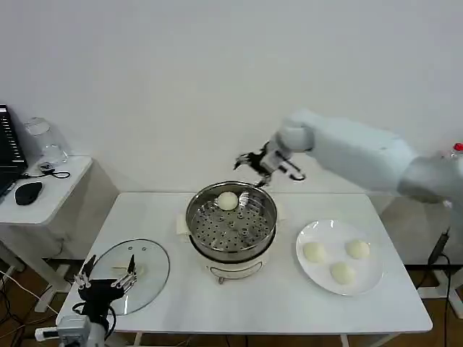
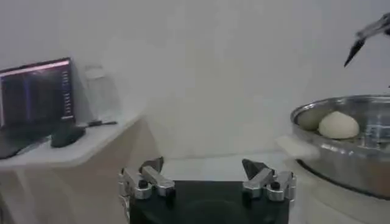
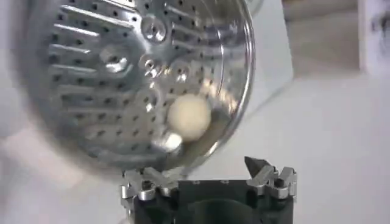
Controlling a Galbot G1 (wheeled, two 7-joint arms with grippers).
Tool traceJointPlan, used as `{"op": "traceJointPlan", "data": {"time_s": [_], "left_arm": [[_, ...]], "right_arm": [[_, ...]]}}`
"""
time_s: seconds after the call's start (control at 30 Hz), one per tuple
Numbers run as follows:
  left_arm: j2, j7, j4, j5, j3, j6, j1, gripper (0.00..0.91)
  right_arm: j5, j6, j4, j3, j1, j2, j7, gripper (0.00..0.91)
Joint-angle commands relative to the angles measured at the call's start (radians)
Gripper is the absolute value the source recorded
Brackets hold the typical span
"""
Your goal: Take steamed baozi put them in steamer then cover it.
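Note:
The shiny steamer (image 1: pixel 231 230) stands mid-table on its white base, and one baozi (image 1: pixel 228 201) lies on the perforated tray at the far rim. In the right wrist view that baozi (image 3: pixel 189 117) rests inside the steamer (image 3: pixel 79 91). Three more baozi (image 1: pixel 314 251) lie on a white plate (image 1: pixel 369 280) to the right. My right gripper (image 1: pixel 255 165) hangs open and empty above the steamer's far edge. The glass cover (image 1: pixel 155 267) lies flat at the table's front left. My left gripper (image 1: pixel 108 276) hovers open over it, holding nothing. The left wrist view catches the steamer (image 2: pixel 347 152) with the baozi (image 2: pixel 339 125).
A side desk (image 1: pixel 51 199) at the left carries a black mouse (image 1: pixel 29 193), a glass jar (image 1: pixel 42 137) and a laptop (image 1: pixel 7 148). A white wall stands close behind the table. Bare tabletop lies in front of the steamer.

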Motion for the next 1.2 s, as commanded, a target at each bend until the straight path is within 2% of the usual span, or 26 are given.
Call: {"op": "traceJointPlan", "data": {"time_s": [0.03, 0.13, 0.2, 0.3, 0.4, 0.7, 1.2], "left_arm": [[0.04, 0.039, 0.007, 0.017, 0.039, -0.002, -0.033, 0.907], [0.052, 0.045, 0.006, 0.024, 0.046, -0.004, -0.048, 0.907], [0.051, 0.048, 0.007, 0.032, 0.052, -0.007, -0.053, 0.907], [0.048, 0.056, 0.012, 0.06, 0.06, -0.019, -0.055, 0.907], [0.041, 0.061, 0.023, 0.083, 0.061, -0.028, -0.059, 0.907], [0.057, 0.054, 0.024, 0.043, 0.006, -0.023, -0.061, 0.907], [0.047, 0.055, 0.026, 0.043, -0.017, -0.025, -0.044, 0.907]], "right_arm": [[0.11, -0.21, 0.323, -0.148, 0.087, -0.452, -0.062, 0.907], [0.086, -0.214, 0.33, -0.071, -0.046, -0.503, -0.077, 0.907], [0.059, -0.214, 0.309, 0.04, -0.174, -0.516, -0.09, 0.907], [0.043, -0.226, 0.262, 0.183, -0.356, -0.502, -0.093, 0.907], [0.024, -0.239, 0.219, 0.247, -0.446, -0.468, -0.097, 0.907], [0.019, -0.266, 0.099, 0.261, -0.511, -0.327, -0.084, 0.907], [-0.02, -0.267, -0.081, 0.344, -0.626, -0.121, -0.064, 0.907]]}}
